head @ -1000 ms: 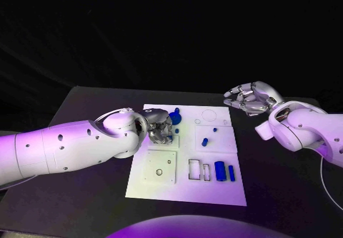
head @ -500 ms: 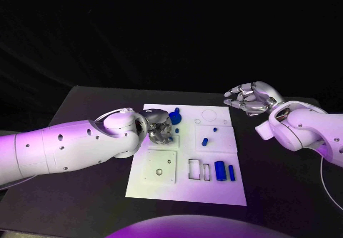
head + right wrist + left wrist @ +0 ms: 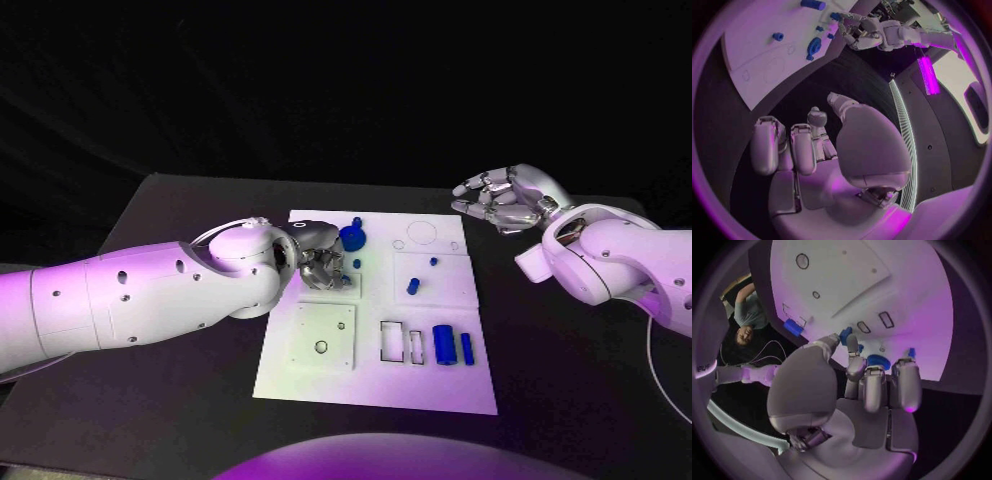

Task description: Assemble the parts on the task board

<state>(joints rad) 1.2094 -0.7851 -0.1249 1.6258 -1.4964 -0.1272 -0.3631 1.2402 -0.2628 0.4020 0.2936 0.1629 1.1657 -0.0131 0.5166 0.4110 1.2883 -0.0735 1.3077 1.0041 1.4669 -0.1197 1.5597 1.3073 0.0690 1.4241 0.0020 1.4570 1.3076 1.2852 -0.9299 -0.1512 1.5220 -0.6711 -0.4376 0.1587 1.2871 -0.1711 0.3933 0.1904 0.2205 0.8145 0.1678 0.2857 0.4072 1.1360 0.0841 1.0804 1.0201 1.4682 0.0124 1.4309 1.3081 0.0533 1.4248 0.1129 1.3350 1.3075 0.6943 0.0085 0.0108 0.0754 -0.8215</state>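
A black table (image 3: pixel 173 420) stands against a dark, unlit background, and the white task board (image 3: pixel 378 385) lies lengthwise along its middle. At the board's left edge, toward its far-left corner, the left hand (image 3: pixel 326 266) is lowered over the plate with fingers curled downward; whether it grips anything cannot be told from the head view. The left wrist view shows those fingers (image 3: pixel 874 389) bent over the board with a round blue part (image 3: pixel 878 361) just beyond the fingertips. In the head view the same blue disc (image 3: pixel 353 239) sits near the board's far edge, beside the hand. Further right, two small blue parts (image 3: pixel 414 285) stand in the raised square panel at mid-board, and a blue cylinder (image 3: pixel 444 345) with a narrower blue bar (image 3: pixel 467 348) lies near the right edge, next to empty rectangular outlines (image 3: pixel 392 341). A square panel with a small hole (image 3: pixel 320 347) occupies the near-left area. The right hand (image 3: pixel 500 201) hangs above the table off the board's far-right corner, fingers curled inward, holding nothing; the right wrist view confirms the empty palm (image 3: pixel 817 165).
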